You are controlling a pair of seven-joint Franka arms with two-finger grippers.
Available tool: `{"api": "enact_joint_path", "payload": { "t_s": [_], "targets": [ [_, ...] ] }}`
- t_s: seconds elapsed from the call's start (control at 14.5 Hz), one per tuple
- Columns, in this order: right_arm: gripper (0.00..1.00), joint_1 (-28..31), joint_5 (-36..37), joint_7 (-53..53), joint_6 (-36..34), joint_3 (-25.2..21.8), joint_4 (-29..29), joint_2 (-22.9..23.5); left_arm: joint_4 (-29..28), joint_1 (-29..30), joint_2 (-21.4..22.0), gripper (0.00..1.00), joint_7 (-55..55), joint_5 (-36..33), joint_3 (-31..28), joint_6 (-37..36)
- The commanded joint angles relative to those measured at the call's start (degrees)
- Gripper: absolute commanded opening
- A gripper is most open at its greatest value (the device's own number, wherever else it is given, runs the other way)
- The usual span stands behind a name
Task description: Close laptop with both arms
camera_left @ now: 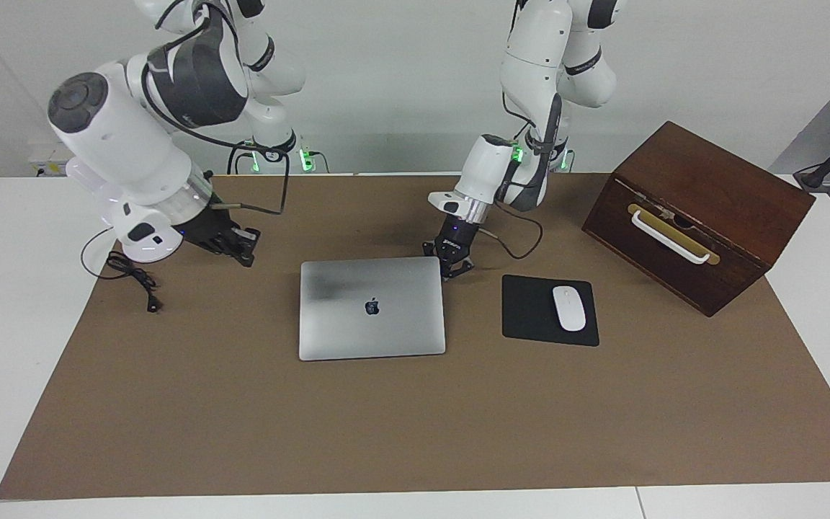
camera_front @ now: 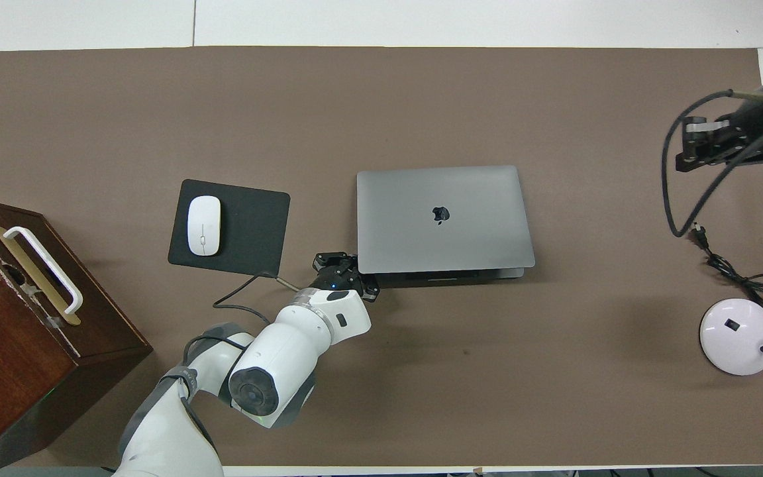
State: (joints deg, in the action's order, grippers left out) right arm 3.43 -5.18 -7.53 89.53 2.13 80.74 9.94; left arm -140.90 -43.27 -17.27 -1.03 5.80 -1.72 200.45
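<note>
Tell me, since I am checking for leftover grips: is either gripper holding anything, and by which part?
Nothing is held. The left gripper, shut, sits at the slightly open silver-grey laptop's corner nearest the robots; the right gripper, shut, hangs over bare brown mat.

Only one mark legible: a dark apple logo (camera_left: 372, 307) centred on the lid of the slightly open laptop (camera_left: 357, 331).

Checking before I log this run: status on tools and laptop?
Left tool shut, at the laptop's corner nearest its own base. Right tool shut, raised over the brown mat. Laptop lid slightly raised. Nothing in the way.
</note>
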Motion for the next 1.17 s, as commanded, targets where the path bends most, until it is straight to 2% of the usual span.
{"api": "enact_joint_path", "payload": {
  "t_s": [0.0, 0.07, 0.21, 0.28, 0.48, 0.62, 0.69, 0.96, 1.1],
  "targets": [
    [0.0, 3.51, 1.13, 5.22, 0.55, 0.68, 2.05, -2.9, -1.48, -1.38, -1.72, 0.0, -2.74, -0.88, 0.05, -0.41],
    [0.03, 4.04, 1.31, 6.37, 0.73, 0.6, 2.06, -3.08, -1.75, -1.38, -0.93, 0.0, -3.18, -0.88, 0.05, -0.59],
    [0.31, 4.05, 2.97, 6.47, 0.65, 0.68, 2.49, -3.7, -2.45, -1.38, -0.05, 0.0, -3.45, -0.97, 0.14, -0.68],
    [0.41, 3.96, 3.07, 6.38, 0.82, 0.68, 2.93, -3.87, -2.89, -1.38, 0.48, 0.0, -3.54, -0.97, 0.22, -0.68],
    [0.63, 3.96, 3.07, 6.47, 4.06, 0.68, 6.17, -5.8, -4.82, -1.3, 3.37, 0.0, -4.93, -0.88, 0.4, -1.55],
    [0.96, 4.04, 3.07, 6.82, 4.87, 0.68, 7.77, -7.38, -5.18, -1.38, 6.53, 0.0, -5.29, -0.88, 0.4, -5.75],
    [1.0, 4.04, 3.07, 6.91, 4.87, 0.68, 8.47, -8.26, -5.53, -1.38, 8.37, 0.0, -5.29, -0.88, 0.4, -8.65],
    [1.0, 4.22, 2.98, 6.91, 5.04, 0.68, 9.26, -9.5, -5.62, -0.94, 16.19, 0.0, -5.12, -0.88, 0.4, -21.38],
    [1.0, 4.05, 2.02, 6.13, 4.87, 0.77, 10.4, -10.72, -5.44, -0.77, 20.5, 0.0, -5.03, -0.88, 0.23, -30.33]
  ]
}}
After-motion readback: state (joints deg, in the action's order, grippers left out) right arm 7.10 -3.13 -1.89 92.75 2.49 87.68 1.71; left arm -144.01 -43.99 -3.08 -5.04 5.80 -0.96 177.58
